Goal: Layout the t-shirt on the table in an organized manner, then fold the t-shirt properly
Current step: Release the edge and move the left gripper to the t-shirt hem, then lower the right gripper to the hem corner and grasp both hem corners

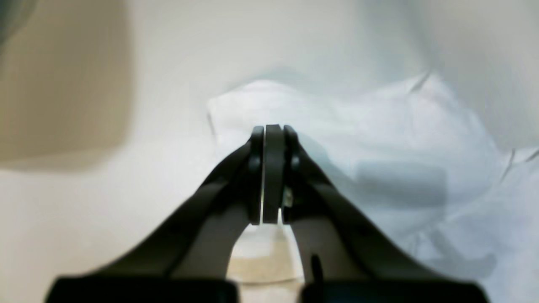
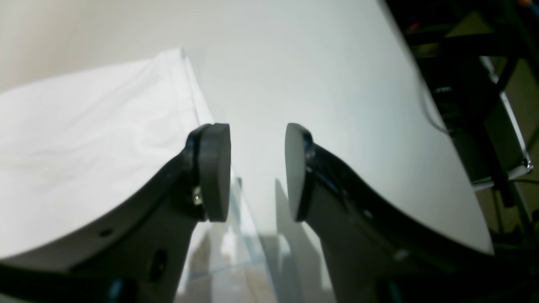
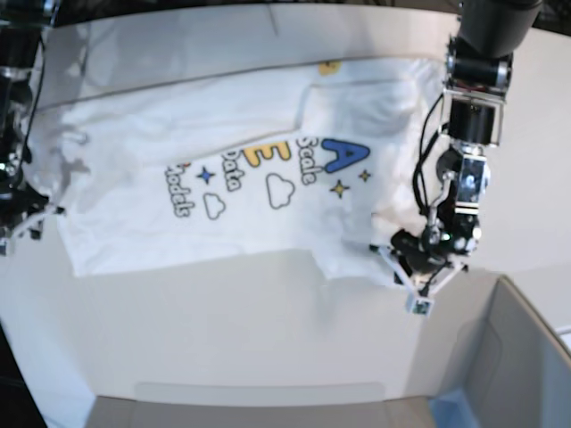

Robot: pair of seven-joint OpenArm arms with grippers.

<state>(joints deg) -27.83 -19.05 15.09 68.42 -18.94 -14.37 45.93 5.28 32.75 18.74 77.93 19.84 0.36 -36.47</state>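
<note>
The white t-shirt [image 3: 241, 178] lies spread print-up across the table [image 3: 223, 330]; blue and yellow letters, clouds and stars show. My left gripper [image 3: 403, 260] sits at the shirt's near right sleeve corner. In the left wrist view it [image 1: 273, 128] is shut, with a thin white sliver of shirt [image 1: 358, 139] between the pads. My right gripper [image 2: 257, 168] is open and empty, high over bare table [image 2: 320, 84] just beside the shirt's straight edge [image 2: 84, 139]. In the base view it [image 3: 22, 218] is at the shirt's far left end, mostly cut off.
A grey bin [image 3: 522, 357] with a blue corner [image 3: 451, 406] stands at the front right, close to my left arm. The table's curved edge [image 2: 438, 126] runs past dark frames and cables on the right of the right wrist view.
</note>
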